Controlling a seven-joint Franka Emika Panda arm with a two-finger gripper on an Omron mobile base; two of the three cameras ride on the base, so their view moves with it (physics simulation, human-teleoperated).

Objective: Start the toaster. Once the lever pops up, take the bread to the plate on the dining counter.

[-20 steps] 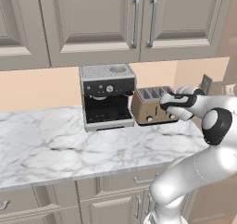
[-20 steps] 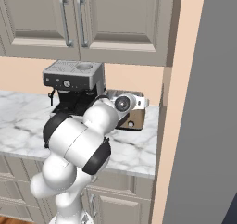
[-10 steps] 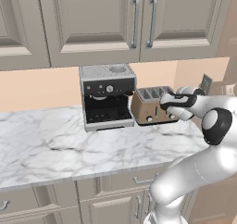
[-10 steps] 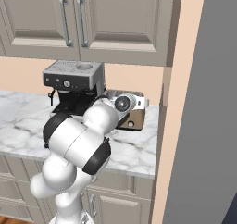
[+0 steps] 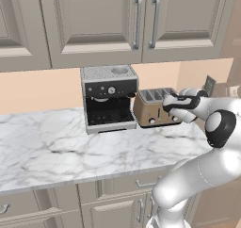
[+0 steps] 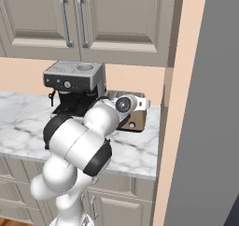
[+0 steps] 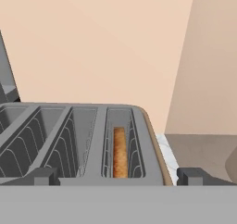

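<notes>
The bronze-brown toaster (image 5: 151,110) stands on the marble worktop, right of the coffee machine. My gripper (image 5: 170,101) hovers just in front of its right end, open, with nothing between the fingers. In the hand view the fingertips (image 7: 44,176) rise at either side of the right part of the toaster's silver slotted top (image 7: 69,135). The bread (image 7: 120,152), a brown-crusted slice, sits low in the rightmost slot, straight ahead of my gripper (image 7: 119,177). In the right base view my arm covers most of the toaster (image 6: 136,120). The plate and the dining counter are out of view.
A black-and-silver coffee machine (image 5: 109,97) stands tight against the toaster's left side. Wall cabinets (image 5: 136,20) hang above. A beige side wall (image 6: 170,85) closes the worktop on the right, with an outlet (image 5: 208,85) on it. Bare marble worktop (image 5: 47,147) stretches left.
</notes>
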